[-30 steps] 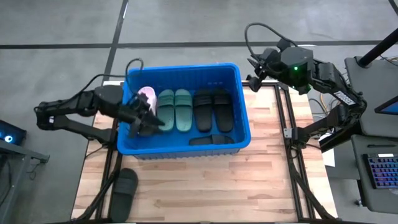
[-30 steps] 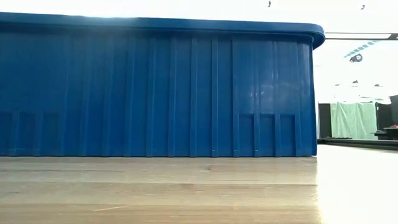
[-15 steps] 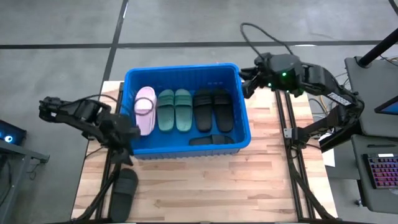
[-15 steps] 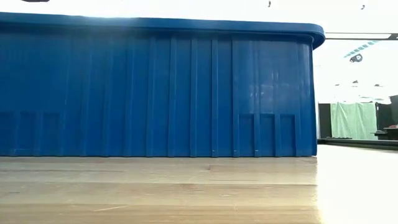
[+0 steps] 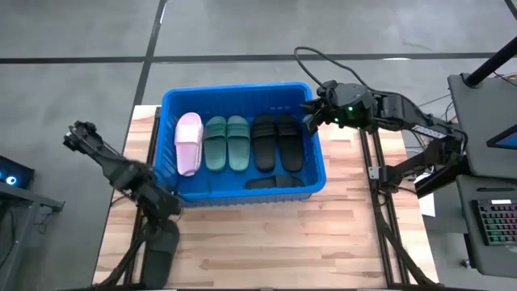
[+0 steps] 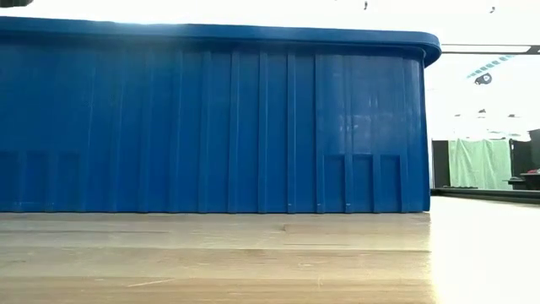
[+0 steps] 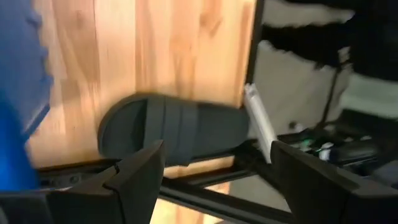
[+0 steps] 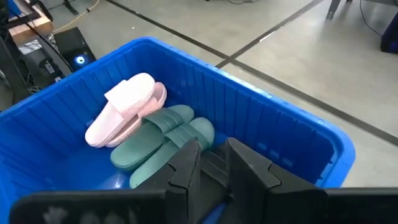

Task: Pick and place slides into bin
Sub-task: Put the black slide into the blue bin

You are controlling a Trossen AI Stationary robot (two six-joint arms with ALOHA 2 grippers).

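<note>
The blue bin (image 5: 234, 87) stands on the far half of the wooden table; the low view shows only its wall (image 6: 219, 118). In it lie two pink slides (image 5: 188, 141), two green ones (image 5: 226, 143), two black ones (image 5: 276, 143) and a black one crosswise (image 5: 276, 182). One black slide (image 5: 161, 249) lies strap up at the table's near left corner. My left gripper (image 5: 167, 208) hangs open above it, tilted down, fingers (image 7: 140, 177) well clear of the slide (image 7: 180, 127). My right gripper (image 5: 311, 113) hovers over the bin's far right corner; only a narrow gap separates its fingers (image 8: 189, 162), nothing between them.
Bare wood (image 5: 266, 234) stretches from the bin to the near edge. Black frame rails (image 5: 380, 202) run along the table's left and right sides. A cable (image 5: 311, 56) loops behind the right arm. A keyboard (image 5: 494, 222) sits off the table at right.
My left gripper has left the bin's left end, crossed its left wall toward the table's near left corner, sunk and tipped downward over the black slide there, staying open. My right gripper has moved left toward the bin's far right corner, dropping a little and rolling.
</note>
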